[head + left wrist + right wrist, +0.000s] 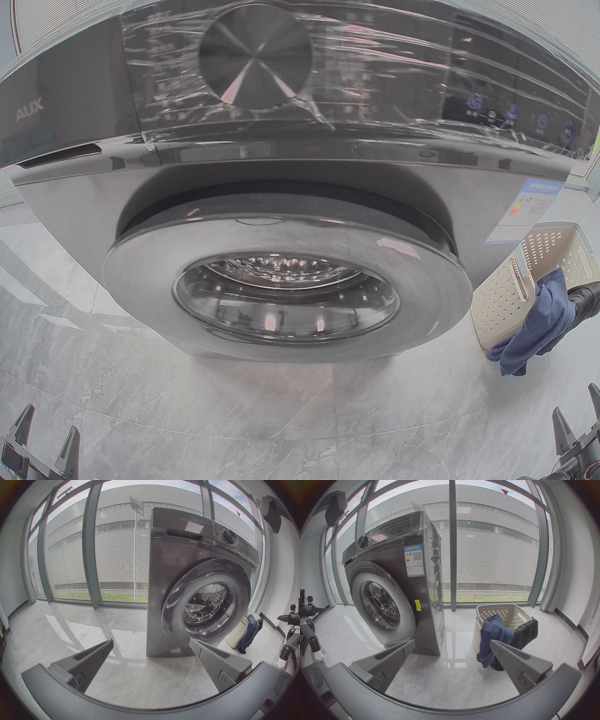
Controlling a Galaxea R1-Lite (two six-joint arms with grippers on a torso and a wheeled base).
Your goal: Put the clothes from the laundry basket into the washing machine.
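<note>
I have the washing machine [287, 187] straight ahead, its round door [287, 294] shut against the front. The laundry basket [509, 614] stands on the grey floor [281, 406] just beside the machine's right side. A blue garment [492, 636] hangs over its near rim and down the outside wall, and a black garment [526, 633] is draped over the rim next to it. My left gripper [150, 644] and right gripper [451, 644] both hang low with fingers spread apart, holding nothing, well short of basket and door
</note>
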